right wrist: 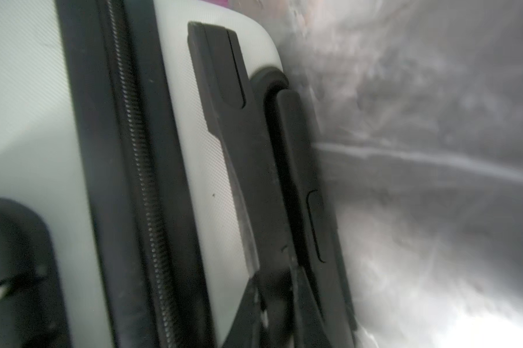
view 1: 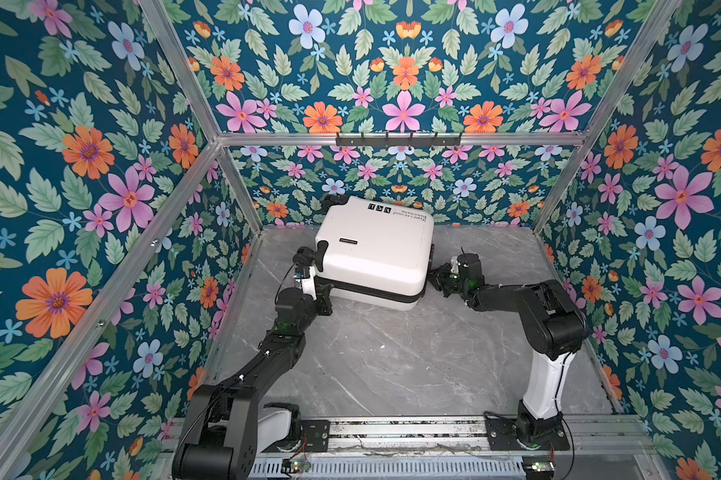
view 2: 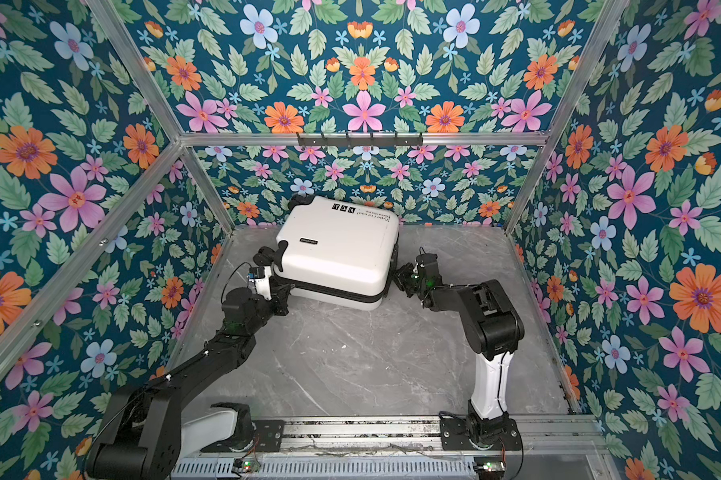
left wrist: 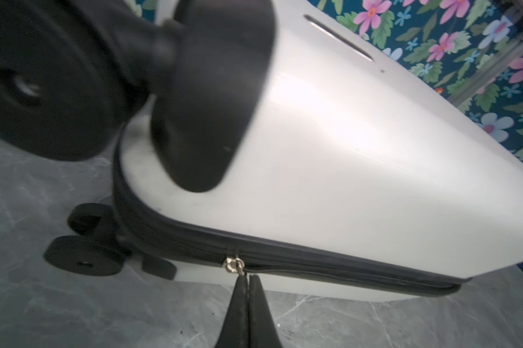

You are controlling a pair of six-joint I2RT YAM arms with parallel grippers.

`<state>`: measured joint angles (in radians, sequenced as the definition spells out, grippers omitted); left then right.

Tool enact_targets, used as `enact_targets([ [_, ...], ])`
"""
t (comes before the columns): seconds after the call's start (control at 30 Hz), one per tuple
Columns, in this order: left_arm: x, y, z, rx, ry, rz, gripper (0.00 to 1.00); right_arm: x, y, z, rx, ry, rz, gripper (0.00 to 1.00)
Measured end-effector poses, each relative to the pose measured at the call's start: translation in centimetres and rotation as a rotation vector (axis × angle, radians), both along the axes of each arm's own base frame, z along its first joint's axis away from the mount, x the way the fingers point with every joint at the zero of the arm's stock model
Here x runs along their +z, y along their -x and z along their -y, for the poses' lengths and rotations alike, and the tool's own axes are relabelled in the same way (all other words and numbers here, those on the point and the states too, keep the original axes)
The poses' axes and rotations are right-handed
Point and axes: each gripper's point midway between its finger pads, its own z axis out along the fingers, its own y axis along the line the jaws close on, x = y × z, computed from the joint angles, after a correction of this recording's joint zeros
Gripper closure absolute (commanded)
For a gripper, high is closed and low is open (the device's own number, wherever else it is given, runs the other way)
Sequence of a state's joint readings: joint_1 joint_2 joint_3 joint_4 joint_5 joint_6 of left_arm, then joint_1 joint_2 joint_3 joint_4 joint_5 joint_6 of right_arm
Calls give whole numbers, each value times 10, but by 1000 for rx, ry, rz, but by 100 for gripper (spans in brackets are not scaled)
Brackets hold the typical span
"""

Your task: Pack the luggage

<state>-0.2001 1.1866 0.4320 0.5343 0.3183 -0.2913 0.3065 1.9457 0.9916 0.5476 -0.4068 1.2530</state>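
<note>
On luggage (view 1: 371, 257): black badge (view 1: 349, 241) approx "SWISSPOLO"; printed txt (view 1: 406, 225) upside-down, illegible

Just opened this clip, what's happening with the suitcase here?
A white suitcase lies flat with its lid down on the marble table. The left gripper is shut on the zipper pull near the wheel end. The right gripper is at the black handle on the opposite end, jaws either side of it; whether it grips is unclear.

Close view: white luggage (right wrist: 28, 120) shell with black zipper (right wrist: 139, 168) and handle (right wrist: 245, 156); right gripper (right wrist: 277, 289) at handle's end; blurred grey table (right wrist: 435, 180).
</note>
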Motion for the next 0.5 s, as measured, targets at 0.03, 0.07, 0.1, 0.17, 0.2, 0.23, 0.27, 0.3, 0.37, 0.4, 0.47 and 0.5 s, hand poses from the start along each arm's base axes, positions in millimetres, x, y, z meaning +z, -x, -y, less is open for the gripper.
enact_targets([
  [0.03, 0, 3, 11, -31, -2, -3, 100, 0, 4, -2, -6, 5, -7, 100],
  [0.07, 1, 7, 22, -62, -3, -7, 100, 0, 7, -5, -11, 8, -14, 100],
  [0.1, 2, 13, 39, -115, -10, -6, 100, -1, 10, -8, -17, 11, -20, 100],
  [0.17, 3, 24, 68, -201, -21, -7, 100, 0, 13, -15, -22, 17, -24, 100],
  [0.2, 2, 32, 82, -245, -29, -7, 100, 0, 14, -19, -23, 19, -29, 100],
  [0.23, -1, 38, 94, -276, -33, -12, 100, 1, 15, -24, -25, 21, -36, 100],
  [0.27, -2, 43, 102, -296, -35, -14, 100, 1, 16, -27, -26, 24, -40, 100],
  [0.3, -4, 48, 112, -317, -36, -16, 100, 1, 17, -31, -28, 26, -47, 100],
  [0.37, -6, 56, 130, -349, -29, -14, 100, 1, 20, -39, -32, 31, -54, 100],
  [0.4, -8, 60, 139, -362, -25, -13, 100, 1, 21, -43, -36, 37, -56, 100],
  [0.47, -5, 64, 157, -368, -14, 13, 100, 1, 22, -48, -62, 51, -55, 100],
  [0.5, -2, 63, 167, -362, -11, 35, 100, 1, 22, -50, -81, 62, -53, 100],
])
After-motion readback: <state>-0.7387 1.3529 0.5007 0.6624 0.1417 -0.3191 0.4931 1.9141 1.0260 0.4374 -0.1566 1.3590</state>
